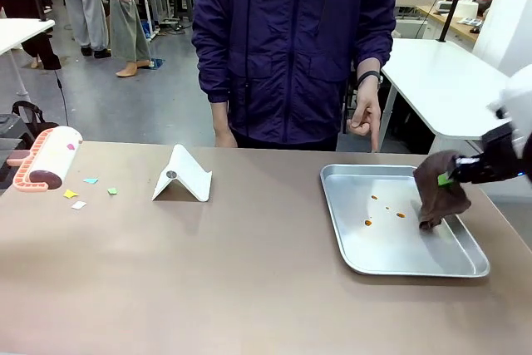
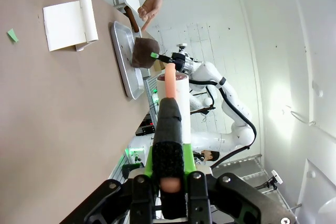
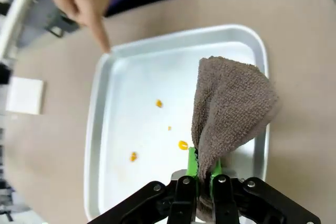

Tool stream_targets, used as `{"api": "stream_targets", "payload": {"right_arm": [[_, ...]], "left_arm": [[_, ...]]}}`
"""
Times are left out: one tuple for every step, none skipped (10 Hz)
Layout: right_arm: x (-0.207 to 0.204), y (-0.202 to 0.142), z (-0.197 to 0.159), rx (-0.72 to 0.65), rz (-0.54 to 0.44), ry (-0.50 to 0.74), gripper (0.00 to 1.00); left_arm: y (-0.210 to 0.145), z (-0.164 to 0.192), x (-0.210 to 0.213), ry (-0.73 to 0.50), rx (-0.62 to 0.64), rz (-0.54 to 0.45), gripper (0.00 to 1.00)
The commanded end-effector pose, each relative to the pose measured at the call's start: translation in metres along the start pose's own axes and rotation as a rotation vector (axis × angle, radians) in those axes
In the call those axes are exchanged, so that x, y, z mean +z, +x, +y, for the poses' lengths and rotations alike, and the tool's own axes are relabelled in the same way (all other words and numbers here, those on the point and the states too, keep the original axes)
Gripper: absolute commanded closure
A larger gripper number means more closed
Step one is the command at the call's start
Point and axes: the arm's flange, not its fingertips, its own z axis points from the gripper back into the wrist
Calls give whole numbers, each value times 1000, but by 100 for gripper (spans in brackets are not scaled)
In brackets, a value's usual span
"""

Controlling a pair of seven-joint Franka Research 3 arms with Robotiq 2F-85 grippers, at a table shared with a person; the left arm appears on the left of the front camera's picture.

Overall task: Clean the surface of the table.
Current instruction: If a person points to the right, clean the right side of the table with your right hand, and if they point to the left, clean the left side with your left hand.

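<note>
The right gripper (image 1: 455, 175) is pinching a brown terry cloth (image 1: 439, 195) tight between its green pads. The fabric is drooping into the right side of a shiny rectangular metal tray (image 1: 399, 269), though whether its hem is touching the metal cannot be told. The danger is sitting close by: small orange droplets (image 1: 367, 222) at the cloth's 9 o'clock are likely to smear rather than lift if the loose cloth is dragged flat. The light tray is liable to skid under a sideways wipe, and the person's pointing hand (image 1: 364, 119), just beyond the tray's far rim at 12 o'clock, is risking a knock from any forward sweep. The large brownish-taupe matte table (image 1: 249, 280) is lying directly beneath tray and gripper, its bare top stretching away toward 9 o'clock, past a white folded card (image 1: 183, 177) to coloured paper scraps (image 1: 90, 181). There the left gripper (image 2: 169, 174) is clamping the handle of a pink-and-white lint roller (image 1: 51, 158), hanging at the scraps' 10 o'clock. A hasty pass is apt to flick them off the table's left edge instead of picking them up.
</note>
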Motion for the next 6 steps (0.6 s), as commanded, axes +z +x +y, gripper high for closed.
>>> {"api": "stream_targets", "payload": {"right_arm": [[-33,14,-4,-28,110,-74,91],[-51,17,-4,-40,149,-49,91],[-67,18,-2,-37,179,-73,91],[-81,19,1,-50,203,-42,91],[-93,20,6,-58,218,-31,91],[-103,20,11,-61,236,-12,91]], "left_arm": [[-2,-2,3,-19,-21,8,96],[-2,-2,3,-19,-21,8,96],[-2,-2,3,-19,-21,8,96],[-2,-2,3,-19,-21,8,96],[-2,-2,3,-19,-21,8,96],[-2,-2,3,-19,-21,8,96]]}}
